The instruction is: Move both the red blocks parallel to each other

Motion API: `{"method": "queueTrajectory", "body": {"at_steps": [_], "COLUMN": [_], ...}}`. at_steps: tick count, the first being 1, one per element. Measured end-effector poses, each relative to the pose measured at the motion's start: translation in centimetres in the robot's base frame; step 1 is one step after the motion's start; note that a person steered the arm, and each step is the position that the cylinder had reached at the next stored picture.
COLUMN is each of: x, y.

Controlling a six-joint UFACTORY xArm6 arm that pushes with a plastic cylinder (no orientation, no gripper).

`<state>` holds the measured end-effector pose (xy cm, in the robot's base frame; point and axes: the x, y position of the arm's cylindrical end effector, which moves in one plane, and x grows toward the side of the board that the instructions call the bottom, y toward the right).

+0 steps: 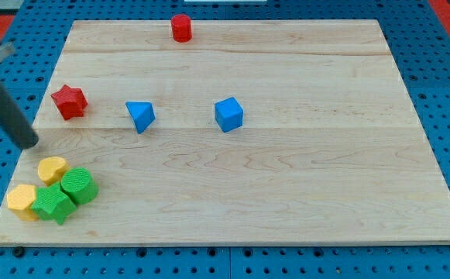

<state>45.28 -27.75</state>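
Note:
A red star block (69, 101) lies near the board's left edge. A red cylinder (181, 28) stands at the board's top edge, left of centre. My tip (29, 143) rests on the board at the far left, below and left of the red star, a short gap away and touching no block. The dark rod runs up and left out of the view.
A blue triangular block (140, 116) and a blue cube (228, 114) lie mid-board, right of the star. Two yellow blocks (52, 169) (22, 201) and two green blocks (79, 186) (53, 204) cluster at the bottom left corner of the wooden board (286, 194), just below my tip.

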Motion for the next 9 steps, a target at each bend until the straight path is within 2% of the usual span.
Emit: {"method": "queueTrajectory", "body": {"at_steps": [2, 3, 4, 5, 6, 7, 9], "x": [-9.6, -10.9, -10.7, -11.6, -14.8, -17.1, -15.6], "y": [8.4, 7.3, 1.7, 4.6, 10.2, 12.5, 4.9]}}
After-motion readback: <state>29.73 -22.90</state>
